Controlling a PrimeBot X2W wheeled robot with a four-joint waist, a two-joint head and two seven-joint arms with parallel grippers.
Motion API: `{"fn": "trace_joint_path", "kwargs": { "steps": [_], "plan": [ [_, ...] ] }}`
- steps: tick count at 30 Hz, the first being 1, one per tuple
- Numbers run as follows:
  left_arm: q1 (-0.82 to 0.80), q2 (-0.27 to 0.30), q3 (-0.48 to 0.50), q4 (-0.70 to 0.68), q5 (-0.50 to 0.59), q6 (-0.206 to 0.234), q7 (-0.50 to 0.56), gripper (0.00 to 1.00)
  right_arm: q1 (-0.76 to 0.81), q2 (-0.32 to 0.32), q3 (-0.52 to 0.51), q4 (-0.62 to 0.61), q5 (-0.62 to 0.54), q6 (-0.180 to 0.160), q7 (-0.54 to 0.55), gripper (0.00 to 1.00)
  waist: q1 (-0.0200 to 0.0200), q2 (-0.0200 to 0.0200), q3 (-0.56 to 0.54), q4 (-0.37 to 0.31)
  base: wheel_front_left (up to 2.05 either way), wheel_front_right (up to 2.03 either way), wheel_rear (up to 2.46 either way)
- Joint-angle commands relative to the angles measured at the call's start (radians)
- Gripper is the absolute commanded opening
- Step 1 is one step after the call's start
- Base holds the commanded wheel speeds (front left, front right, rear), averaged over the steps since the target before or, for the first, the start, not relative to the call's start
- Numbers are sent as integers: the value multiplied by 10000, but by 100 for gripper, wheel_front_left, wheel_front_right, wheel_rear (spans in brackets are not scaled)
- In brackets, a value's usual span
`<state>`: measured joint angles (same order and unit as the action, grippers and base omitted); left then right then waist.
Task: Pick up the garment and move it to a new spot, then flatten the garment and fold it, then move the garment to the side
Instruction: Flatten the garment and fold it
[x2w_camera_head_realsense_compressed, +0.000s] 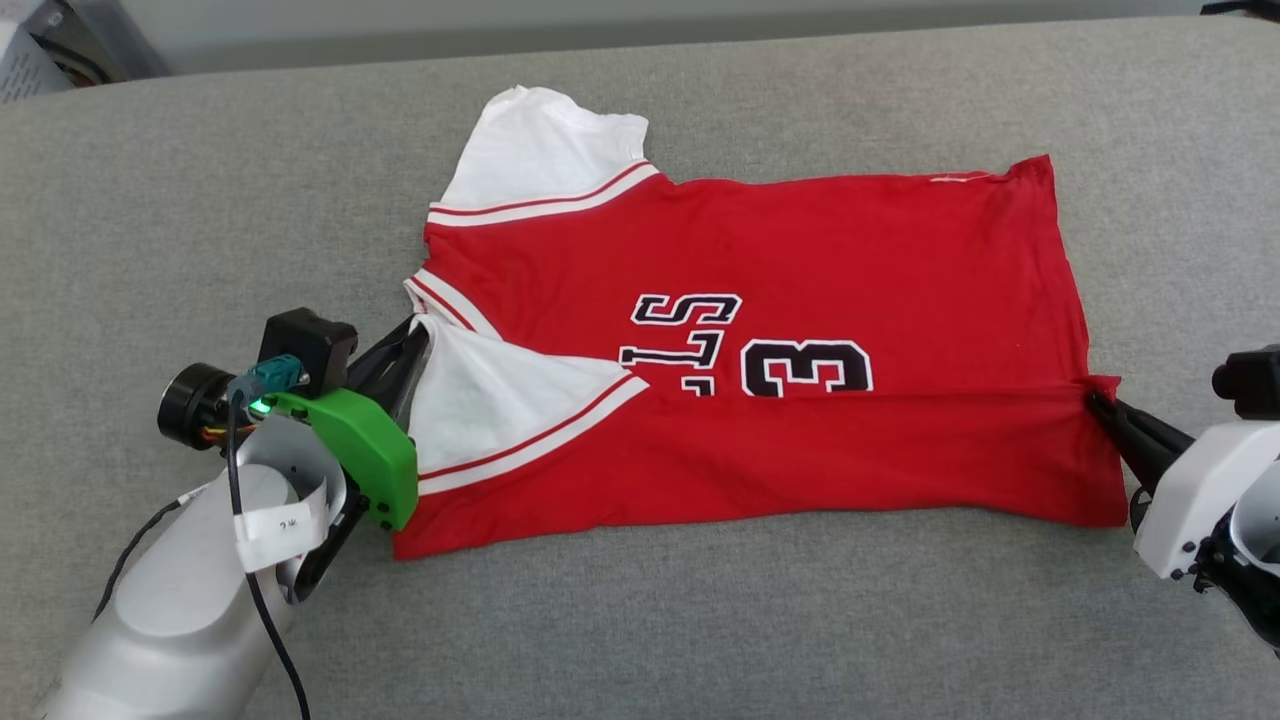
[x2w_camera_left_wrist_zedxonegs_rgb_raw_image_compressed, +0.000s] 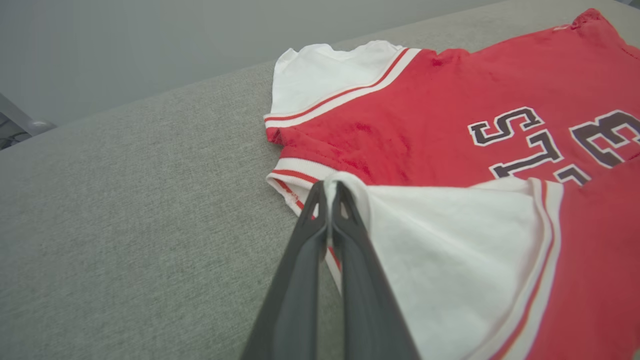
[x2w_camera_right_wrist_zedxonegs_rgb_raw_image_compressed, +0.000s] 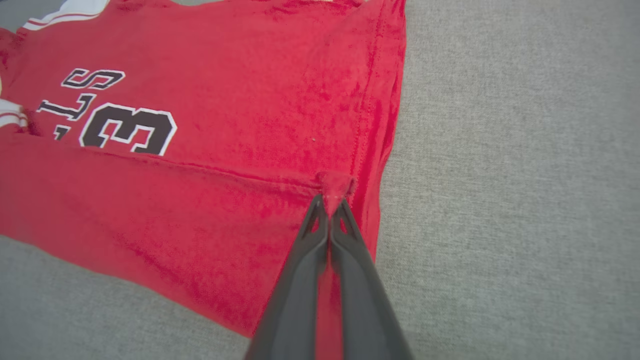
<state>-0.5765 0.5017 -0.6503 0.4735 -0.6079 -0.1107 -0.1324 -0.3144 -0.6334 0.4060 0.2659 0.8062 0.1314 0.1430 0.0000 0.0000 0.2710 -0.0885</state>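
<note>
Garment (x2w_camera_head_realsense_compressed: 820, 250) lies on grey surface (x2w_camera_head_realsense_compressed: 200, 200), near side folded over lettering. Left end effector (x2w_camera_left_wrist_zedxonegs_rgb_raw_image_compressed: 329, 187) pinches white sleeve tip; right end effector (x2w_camera_right_wrist_zedxonegs_rgb_raw_image_compressed: 330, 202) pinches red hem corner.

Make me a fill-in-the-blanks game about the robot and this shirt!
1. The left gripper is shut on the garment's ____ sleeve.
2. The right gripper is shut on the garment's ____ hem.
3. The black digit in full view is ____.
4. The garment lies on a ____ fabric surface.
Missing words: white; red; 3; grey.
</note>
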Motion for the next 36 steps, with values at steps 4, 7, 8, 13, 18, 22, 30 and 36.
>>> {"fn": "trace_joint_path", "kwargs": {
  "steps": [4,7,8,13,18,22,30,36],
  "plan": [
    [-641,-201,-318,1001,66,-127,-202,0,-701,211,358,610,-34,-7,31,0,0,0,671,-77,0,0,0],
    [-776,-374,-619,1762,-22,-170,-307,0,-970,331,614,1056,-2,-7,-35,0,0,0,771,-64,0,0,0],
    [-788,-422,-721,1956,-54,-178,-338,0,-1024,361,695,1180,6,-7,-54,0,0,0,787,-65,0,0,0],
    [-759,-637,-1368,2666,-451,-195,-607,0,-1258,441,1139,1658,100,-7,-360,0,0,0,727,-66,0,0,0],
    [-791,-598,-1683,3022,-965,-197,-878,45,-1334,370,1477,1799,265,-7,-644,45,0,0,377,-54,0,0,0],
    [-947,-403,-1751,3044,-1044,-198,-1070,100,-1199,216,1448,1789,440,-7,-1025,100,0,0,-62,45,0,0,0],
    [-1375,237,-1800,2175,-1298,-198,-668,100,-472,-131,1249,1477,526,-7,-1472,100,0,0,-936,305,0,0,0],
    [-1761,836,-2243,829,-2088,-199,1366,100,-110,-189,1038,1285,404,-7,-1486,100,0,0,-1302,439,0,0,0]
  ]
}}
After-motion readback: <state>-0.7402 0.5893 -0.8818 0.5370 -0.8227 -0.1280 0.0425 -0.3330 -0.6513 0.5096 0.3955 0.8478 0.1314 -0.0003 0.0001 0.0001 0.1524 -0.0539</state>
